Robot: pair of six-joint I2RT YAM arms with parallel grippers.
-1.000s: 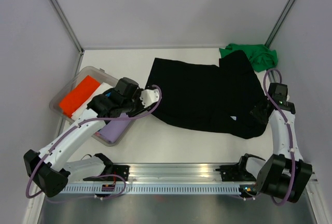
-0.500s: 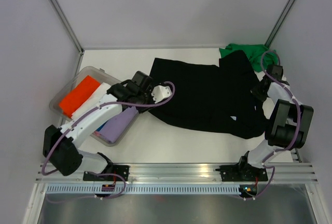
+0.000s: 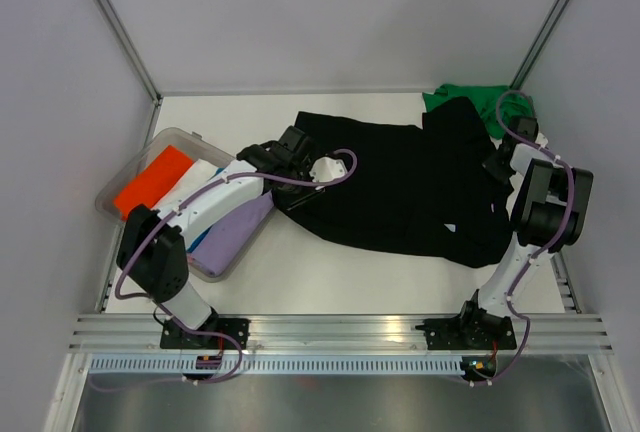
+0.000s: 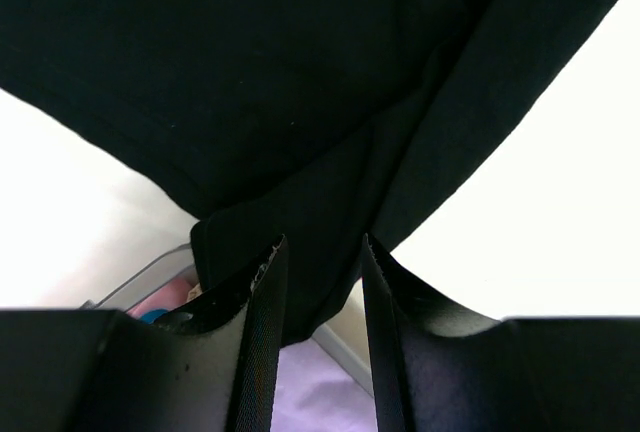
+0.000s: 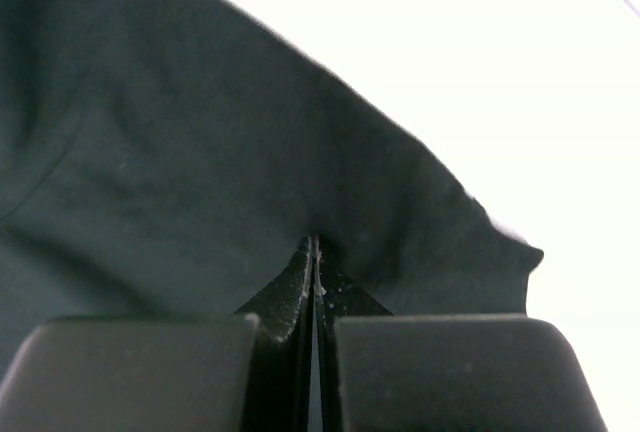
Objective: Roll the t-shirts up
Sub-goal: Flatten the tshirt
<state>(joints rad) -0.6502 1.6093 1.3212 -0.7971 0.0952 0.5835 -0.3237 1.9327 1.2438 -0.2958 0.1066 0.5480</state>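
With the black t-shirt (image 3: pixel 400 187) spread on the tabletop (image 3: pixel 300 272), pinched at its right edge by the closed right gripper (image 5: pixel 315 262) and with the part-open left gripper (image 4: pixel 318 282) hovering above it, the fabric could be stretched or dropped if pulled unevenly.

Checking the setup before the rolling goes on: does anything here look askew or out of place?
Yes. The black t-shirt lies crooked and rumpled, its near right corner folded over, not spread flat. The green t-shirt is bunched in the far right corner, partly under the black one. The right claw is shut on black fabric.
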